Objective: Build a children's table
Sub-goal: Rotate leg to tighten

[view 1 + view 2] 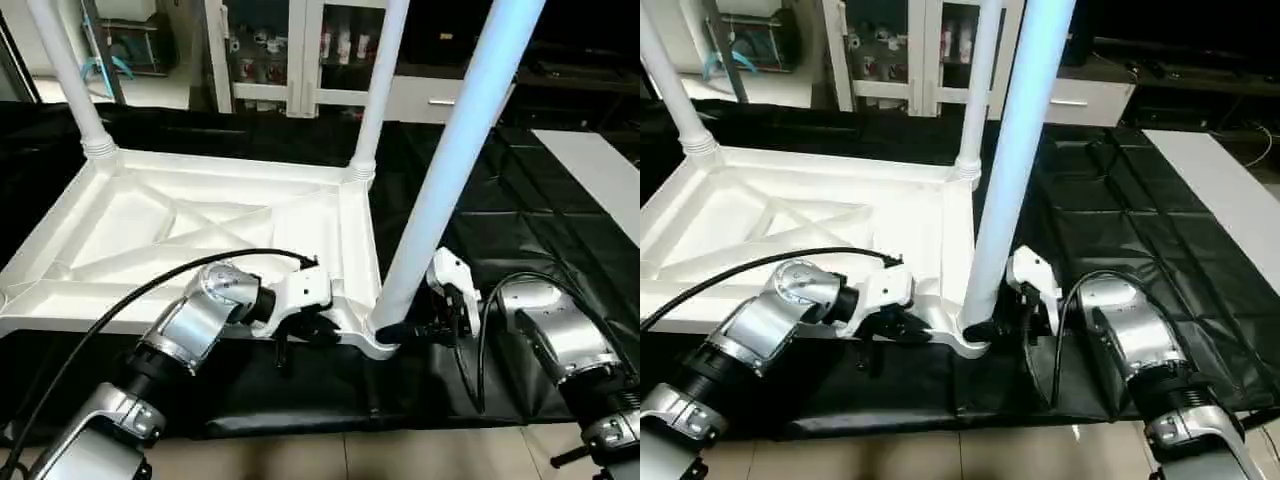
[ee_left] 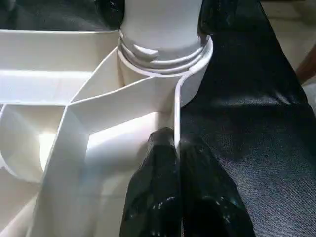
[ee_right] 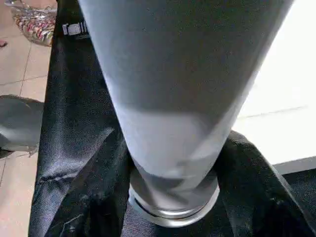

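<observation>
three legs stand upright in the corner sockets of the tabletop [image 1: 200, 215], which lies underside up on a black mat [image 1: 520, 240]. the near leg [image 1: 440, 190] sits in the near right corner socket [image 2: 165, 59], its thread rings partly exposed above the collar, so we judge it not yet fully screwed home.

the left gripper [image 2: 178, 148] is clenched on the tabletop's near rim beside that socket, one finger on each side of the wall. the right gripper [image 1: 425, 328] straddles the base of the near leg; we cannot tell whether it has a firm grasp.

to do this step well, we hold the rim steady, grasp low on the leg, keep the leg vertical, and turn until the rings vanish.
</observation>
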Available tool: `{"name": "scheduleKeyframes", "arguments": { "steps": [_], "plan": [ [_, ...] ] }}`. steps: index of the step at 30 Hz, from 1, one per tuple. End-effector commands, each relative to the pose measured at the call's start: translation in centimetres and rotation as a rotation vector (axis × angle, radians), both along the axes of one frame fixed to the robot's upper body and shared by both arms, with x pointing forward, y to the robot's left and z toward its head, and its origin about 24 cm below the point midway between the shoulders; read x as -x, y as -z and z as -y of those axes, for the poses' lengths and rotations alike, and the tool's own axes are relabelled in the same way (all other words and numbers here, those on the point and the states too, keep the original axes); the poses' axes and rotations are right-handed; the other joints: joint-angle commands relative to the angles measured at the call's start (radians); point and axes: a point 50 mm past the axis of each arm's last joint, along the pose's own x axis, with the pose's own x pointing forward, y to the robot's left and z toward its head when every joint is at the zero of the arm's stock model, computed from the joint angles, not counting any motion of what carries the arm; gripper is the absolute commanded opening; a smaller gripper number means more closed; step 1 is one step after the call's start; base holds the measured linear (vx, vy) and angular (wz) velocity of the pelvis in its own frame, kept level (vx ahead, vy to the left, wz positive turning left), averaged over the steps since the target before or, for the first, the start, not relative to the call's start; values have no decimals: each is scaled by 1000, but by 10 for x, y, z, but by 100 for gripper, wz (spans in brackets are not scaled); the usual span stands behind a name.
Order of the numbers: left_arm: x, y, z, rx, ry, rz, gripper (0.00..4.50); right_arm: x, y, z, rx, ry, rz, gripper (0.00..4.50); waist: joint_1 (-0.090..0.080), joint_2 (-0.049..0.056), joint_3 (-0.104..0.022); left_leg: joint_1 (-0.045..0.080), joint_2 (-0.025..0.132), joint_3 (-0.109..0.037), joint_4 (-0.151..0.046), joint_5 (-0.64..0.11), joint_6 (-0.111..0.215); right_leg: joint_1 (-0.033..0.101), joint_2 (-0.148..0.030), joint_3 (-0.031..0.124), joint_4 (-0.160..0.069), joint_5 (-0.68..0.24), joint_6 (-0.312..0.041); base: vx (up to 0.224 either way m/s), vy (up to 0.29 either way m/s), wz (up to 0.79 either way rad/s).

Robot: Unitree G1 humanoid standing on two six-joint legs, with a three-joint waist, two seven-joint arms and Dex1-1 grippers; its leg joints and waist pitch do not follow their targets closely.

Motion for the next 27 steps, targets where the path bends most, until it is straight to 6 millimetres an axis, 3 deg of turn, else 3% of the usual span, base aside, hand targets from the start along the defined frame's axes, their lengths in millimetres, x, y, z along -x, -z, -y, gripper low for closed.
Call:
{"name": "scheduleKeyframes", "arguments": {
  "steps": [1,4,7,9,10,12,13,14,15,16,17,18,19,20,21,23,24,25,26,27],
  "plan": [
    [13,22,2,-66,36,-97,0,-2,5,3,9,41,-37,209,-1,-5,-49,1,24,-6,-68,-216,65,46,-18,29,-50,-209,-246,0,0,0],
    [12,22,4,-55,19,-93,0,-4,6,4,-8,92,-43,209,-2,-5,-48,3,25,-7,-70,-240,55,44,-18,29,-53,-233,-237,0,0,0],
    [-1,18,12,-6,-126,-58,0,-13,13,3,-38,276,-39,209,-8,-7,-43,1,23,-7,-73,-278,37,40,-17,29,-60,-286,-223,0,0,0],
    [-18,14,21,41,-312,-15,0,-18,23,-3,-50,446,-45,208,-15,-8,-41,0,20,-16,-77,-340,-2,39,-19,25,-71,-419,-172,-25,6,-3],
    [-18,14,21,41,-314,-15,0,-18,23,-3,-50,447,-45,208,-22,-9,-42,-1,19,-20,-77,-360,-12,38,-20,22,-76,-458,-151,-50,13,-7],
    [-28,12,28,59,-423,8,0,-22,30,-13,-44,547,-32,207,-31,-5,-44,-1,17,-23,-77,-371,-11,37,-21,21,-80,-475,-136,0,0,0],
    [-31,12,30,63,-461,18,0,-23,32,-17,-41,584,-30,207,-36,-9,-44,-5,16,-24,-77,-364,-9,39,-20,19,-83,-472,-129,0,0,0],
    [-37,10,35,64,-526,50,0,-27,36,-27,-29,654,-7,207,-36,-3,-43,-3,15,-23,-77,-367,-9,35,-19,20,-85,-476,-127,0,0,0],
    [-37,10,35,64,-526,50,0,-27,36,-27,-29,654,-7,207,-43,-7,-42,1,10,-21,-74,-384,-8,28,-17,17,-91,-503,-120,0,0,0],
    [-41,9,38,64,-567,72,0,-29,38,-34,-21,697,9,206,-42,-8,-45,0,10,-24,-74,-380,-6,34,-19,15,-91,-510,-117,0,0,0],
    [-47,7,46,67,-617,112,0,-36,40,-48,13,803,68,206,-46,-3,-44,-3,12,-25,-76,-376,-6,31,-21,16,-94,-509,-115,0,0,0],
    [-51,4,50,69,-650,160,0,-39,41,-57,12,860,75,205,-58,1,-41,0,7,-23,-73,-397,-15,18,-16,15,-97,-526,-112,0,0,0],
    [-54,3,53,70,-675,194,0,-41,42,-63,11,897,78,204,-60,-4,-44,-2,5,-26,-75,-399,-17,28,-16,11,-97,-539,-104,0,0,0],
    [-54,3,53,70,-675,194,0,-41,42,-63,11,897,78,203,-57,0,-48,-5,8,-28,-75,-387,-12,32,-19,11,-96,-527,-100,0,0,0],
    [-57,-1,58,98,-713,237,0,-43,43,-72,-7,938,69,202,-55,1,-47,-3,9,-24,-74,-379,0,25,-18,14,-96,-484,-112,0,0,0],
    [-60,-5,62,112,-722,275,0,-44,44,-79,-12,986,67,202,-53,-2,-46,-3,8,-20,-74,-381,15,25,-16,14,-96,-457,-126,0,0,0],
    [-61,-7,65,119,-725,295,0,-45,45,-84,-12,1018,69,201,-52,1,-48,-4,8,-20,-75,-372,18,28,-16,15,-91,-442,-130,0,0,0],
    [-61,-8,68,125,-713,303,0,-45,44,-90,-24,1021,69,201,-53,-8,-48,-5,9,-17,-74,-365,22,25,-16,16,-91,-433,-132,0,0,0],
    [-61,-8,68,125,-713,303,0,-45,44,-90,-24,1021,69,201,-53,-8,-48,-5,9,-17,-74,-365,22,25,-16,16,-91,-433,-132,0,0,0],
    [-61,-9,69,127,-708,307,0,-46,42,-93,-34,1018,72,201,-49,-3,-47,-5,10,-17,-75,-350,29,27,-17,18,-87,-403,-142,0,0,0]
  ]
}}
